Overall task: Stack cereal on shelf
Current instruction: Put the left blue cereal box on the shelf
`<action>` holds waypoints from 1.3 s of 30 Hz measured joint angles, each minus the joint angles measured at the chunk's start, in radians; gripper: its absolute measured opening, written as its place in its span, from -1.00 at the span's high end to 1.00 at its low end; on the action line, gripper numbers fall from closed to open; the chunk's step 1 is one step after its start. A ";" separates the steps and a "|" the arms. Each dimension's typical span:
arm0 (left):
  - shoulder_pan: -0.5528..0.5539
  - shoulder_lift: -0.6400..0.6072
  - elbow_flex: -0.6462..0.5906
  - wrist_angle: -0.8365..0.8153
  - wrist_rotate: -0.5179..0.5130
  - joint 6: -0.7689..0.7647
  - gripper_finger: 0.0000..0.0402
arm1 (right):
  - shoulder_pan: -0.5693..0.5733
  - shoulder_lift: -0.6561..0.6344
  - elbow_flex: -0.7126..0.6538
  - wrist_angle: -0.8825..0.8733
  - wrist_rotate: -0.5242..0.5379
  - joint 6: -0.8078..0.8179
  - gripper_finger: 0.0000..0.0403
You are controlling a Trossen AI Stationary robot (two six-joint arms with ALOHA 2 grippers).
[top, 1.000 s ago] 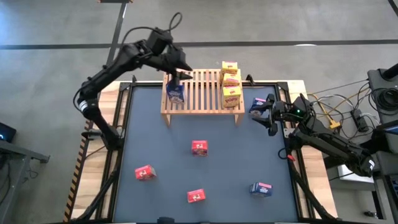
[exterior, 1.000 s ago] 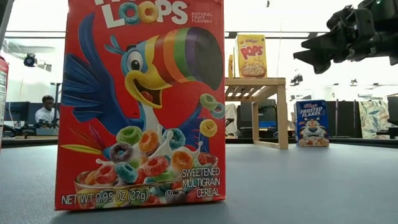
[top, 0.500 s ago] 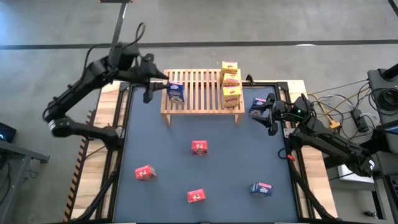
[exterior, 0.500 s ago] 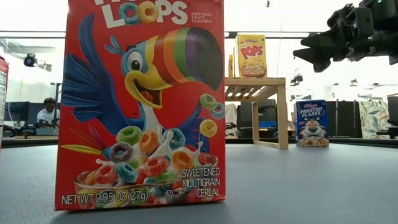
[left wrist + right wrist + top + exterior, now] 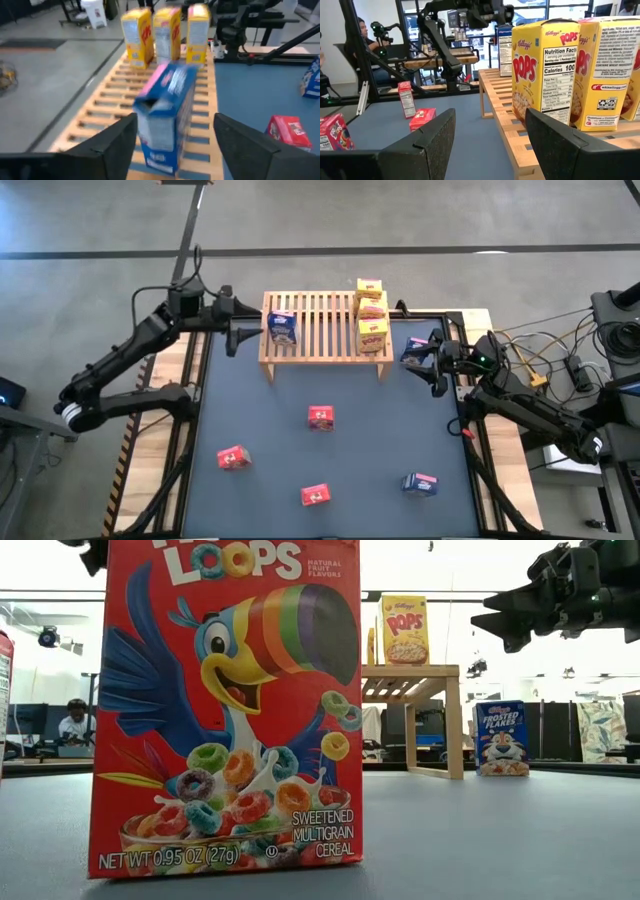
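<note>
Standing upright on the light natural-wood slatted rack (image 5: 325,330): one small blue cardboard cereal box (image 5: 283,329) near its left end, three yellow cardboard cereal boxes (image 5: 371,313) in a row at its right end. Scattered on the dark grey table mat (image 5: 270,430): three red cardboard cereal boxes (image 5: 321,417), plus a second blue box (image 5: 420,483) near the right edge. Third blue box (image 5: 415,351) just beside the right gripper (image 5: 436,365), fingers apart, empty. Left gripper (image 5: 232,328) just left of the rack, fingers spread wide, holding nothing, clear of the blue box.
</note>
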 joint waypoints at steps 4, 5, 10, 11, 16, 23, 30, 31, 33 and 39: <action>0.026 0.022 -0.080 0.096 0.016 -0.008 -0.38 | 0.000 0.000 0.000 0.001 0.007 0.001 -0.13; 0.030 0.031 -0.094 0.124 0.017 -0.008 -0.39 | 0.000 0.000 0.000 0.001 0.007 0.001 -0.13; 0.037 0.082 -0.132 0.223 0.060 -0.024 -0.41 | 0.000 0.001 0.000 0.001 0.007 0.001 -0.13; 0.037 0.095 -0.132 0.229 0.065 -0.025 -0.41 | 0.000 0.001 0.000 0.001 0.007 0.000 -0.13; 0.039 0.172 -0.127 0.255 0.075 -0.031 -0.41 | 0.000 0.001 0.000 0.001 0.007 -0.001 -0.13; 0.039 0.267 -0.088 0.269 0.148 -0.027 -0.31 | 0.000 0.001 0.000 -0.001 0.008 -0.002 -0.13; 0.038 0.325 -0.062 0.280 0.194 -0.023 0.01 | 0.000 0.002 0.000 -0.003 0.016 -0.008 -0.13; 0.038 0.331 -0.059 0.285 0.196 -0.023 0.06 | 0.000 0.002 0.000 -0.003 0.017 -0.009 -0.13; 0.038 0.341 -0.051 0.287 0.196 -0.023 0.15 | 0.000 0.002 0.000 -0.003 0.018 -0.010 -0.13; 0.038 0.356 -0.046 0.374 0.194 -0.058 0.25 | 0.000 0.002 0.001 -0.003 0.022 -0.011 -0.13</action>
